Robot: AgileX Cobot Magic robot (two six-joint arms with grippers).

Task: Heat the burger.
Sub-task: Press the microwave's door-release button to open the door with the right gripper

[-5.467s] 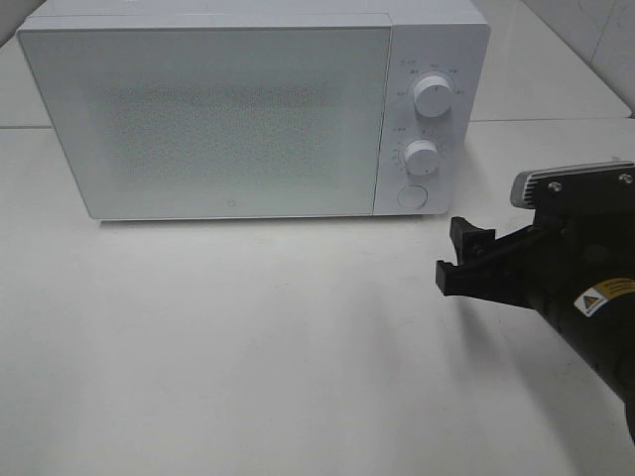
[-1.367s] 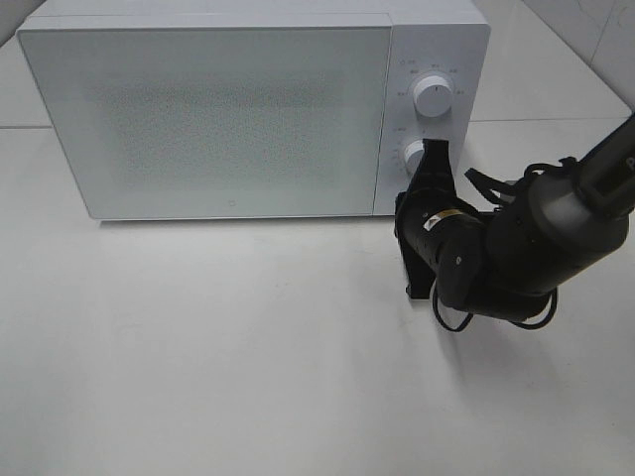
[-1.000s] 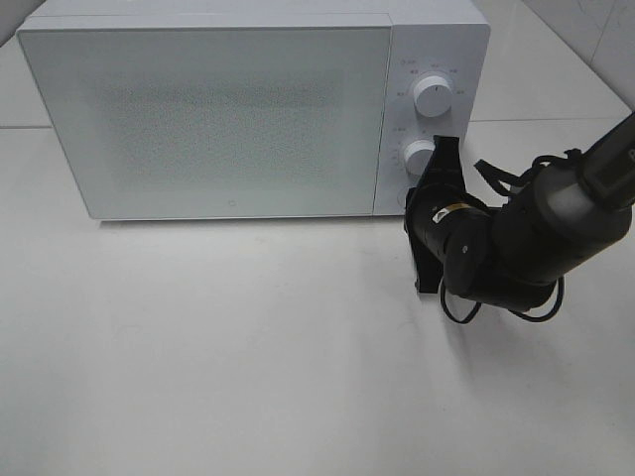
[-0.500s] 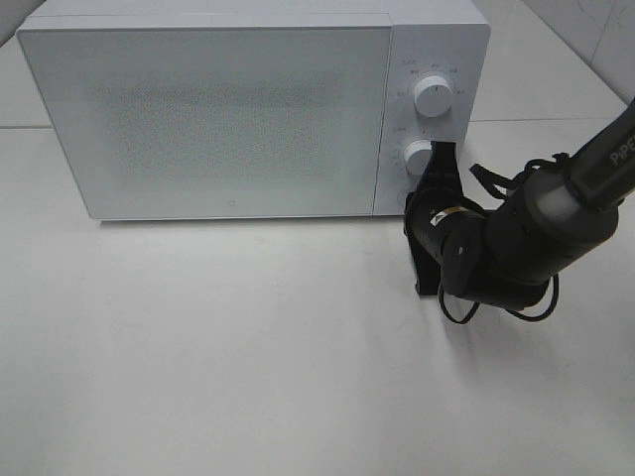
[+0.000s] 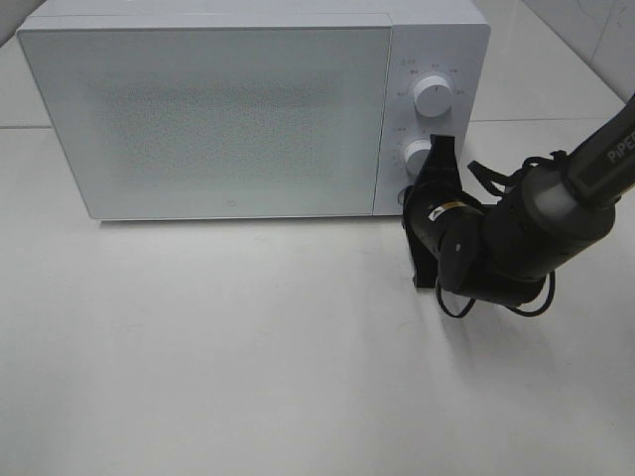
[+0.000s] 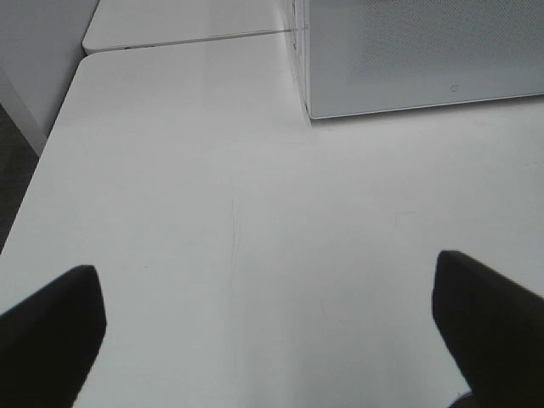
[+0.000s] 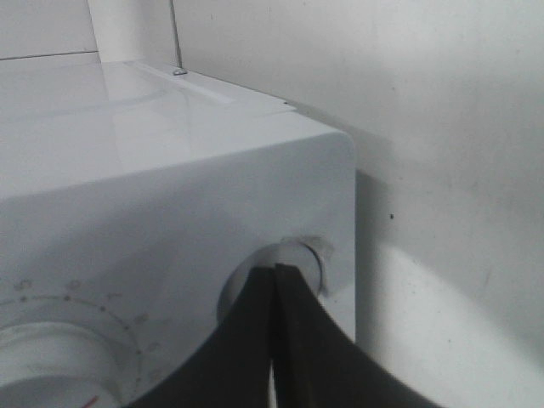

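Burger is not visible in any of my three views, so I cannot say which way it lies from either gripper. It may be behind the closed door [image 5: 208, 119] of the white microwave [image 5: 228, 30] or somewhere off camera, but that is only my guess. What I can place is the right gripper [image 7: 274, 285]. Its two black fingers are pressed flat together with nothing between them. Their tips meet at the round button [image 7: 313, 259] in the lower corner of the microwave's control panel, and they seem to touch it. In the overhead view this arm reaches in from the right. Its gripper stands on edge just below the lower knob [image 5: 417, 155] and well under the upper knob [image 5: 433, 96]. The door lies directly to the left of that button, so I judge the coming move turns on this contact, with a straight push into the panel. The left gripper [image 6: 268, 331] is spread wide and holds nothing. It hangs over the bare white table [image 6: 212, 170], near the microwave's front corner on its own side. The right arm is clearly the nearer one to the controls.
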